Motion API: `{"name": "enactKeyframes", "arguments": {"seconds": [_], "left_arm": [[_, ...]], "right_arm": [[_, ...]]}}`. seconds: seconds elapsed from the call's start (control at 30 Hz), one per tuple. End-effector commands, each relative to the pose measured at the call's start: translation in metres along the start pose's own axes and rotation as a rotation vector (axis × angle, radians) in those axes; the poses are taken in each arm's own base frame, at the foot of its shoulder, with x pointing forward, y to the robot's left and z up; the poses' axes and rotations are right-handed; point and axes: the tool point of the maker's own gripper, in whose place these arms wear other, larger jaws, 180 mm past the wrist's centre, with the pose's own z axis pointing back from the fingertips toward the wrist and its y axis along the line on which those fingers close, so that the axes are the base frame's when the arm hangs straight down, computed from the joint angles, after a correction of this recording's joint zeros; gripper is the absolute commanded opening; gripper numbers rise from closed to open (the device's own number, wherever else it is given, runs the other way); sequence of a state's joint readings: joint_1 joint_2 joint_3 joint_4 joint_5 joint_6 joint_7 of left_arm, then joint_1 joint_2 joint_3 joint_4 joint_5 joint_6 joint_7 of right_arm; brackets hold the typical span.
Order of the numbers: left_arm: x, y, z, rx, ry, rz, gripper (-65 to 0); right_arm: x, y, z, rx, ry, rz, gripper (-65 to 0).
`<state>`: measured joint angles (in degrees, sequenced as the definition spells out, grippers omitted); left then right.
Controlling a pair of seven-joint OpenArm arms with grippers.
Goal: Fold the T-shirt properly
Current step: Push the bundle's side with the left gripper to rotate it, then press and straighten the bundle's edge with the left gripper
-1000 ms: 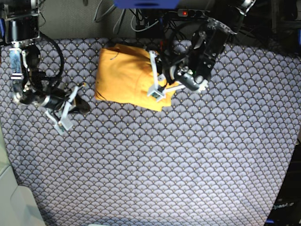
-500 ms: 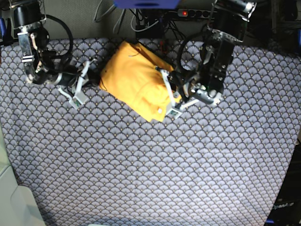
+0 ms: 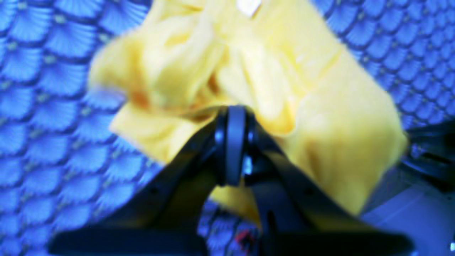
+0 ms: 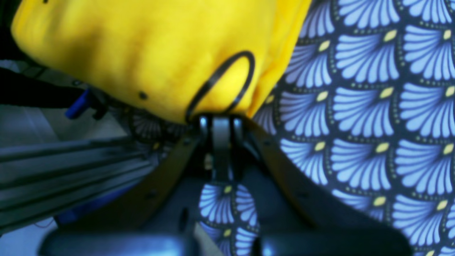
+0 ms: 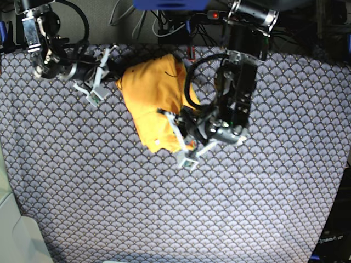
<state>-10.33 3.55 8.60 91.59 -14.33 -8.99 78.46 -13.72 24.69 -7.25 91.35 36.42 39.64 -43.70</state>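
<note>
The yellow-orange T-shirt [image 5: 153,101] lies as a folded bundle on the scale-patterned cloth, at the back middle of the base view. My left gripper [image 5: 175,136] is shut on the bundle's near right edge. The left wrist view shows its fingertips [image 3: 231,117] pinched into bunched fabric of the T-shirt [image 3: 320,106], with a small white tag [image 3: 249,5] at the top. My right gripper [image 5: 115,75] is shut on the far left corner. In the right wrist view its tips [image 4: 220,122] meet at the edge of the T-shirt [image 4: 142,46], where a black loop [image 4: 227,78] marked on the fabric shows.
The blue-grey scale-patterned cloth [image 5: 219,208] covers the table. Cables and a power strip [image 5: 219,15] run along the back edge. A white object [image 5: 16,235] sits at the near left corner. The left arm's body [image 5: 236,93] stands right of the shirt.
The right gripper moved from the left, apart from the shirt, up to its far left corner. The left gripper swung toward the front, and the bundle turned from lying across to nearly lengthwise.
</note>
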Motion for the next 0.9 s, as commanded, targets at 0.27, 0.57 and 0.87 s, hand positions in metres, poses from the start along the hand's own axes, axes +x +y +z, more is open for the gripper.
{"name": "enactKeyframes", "arguments": {"seconds": [0.27,0.57,0.87], "left_arm": [[-0.019,0.066,0.058,0.168,-0.095,0.058,-65.0],[-0.080,0.064,0.037,0.140,0.004,0.166,-65.0],[-0.070,0.049,-0.019,0.048,0.005,0.267,-65.0]], "right_arm": [[0.019,-0.021,0.018,-0.053,-0.063,0.012,-65.0],[0.059,-0.060,0.038,-0.149,-0.127,0.062,-65.0],[0.042,-0.049,0.028,-0.119,-0.109,0.016,-65.0]]}}
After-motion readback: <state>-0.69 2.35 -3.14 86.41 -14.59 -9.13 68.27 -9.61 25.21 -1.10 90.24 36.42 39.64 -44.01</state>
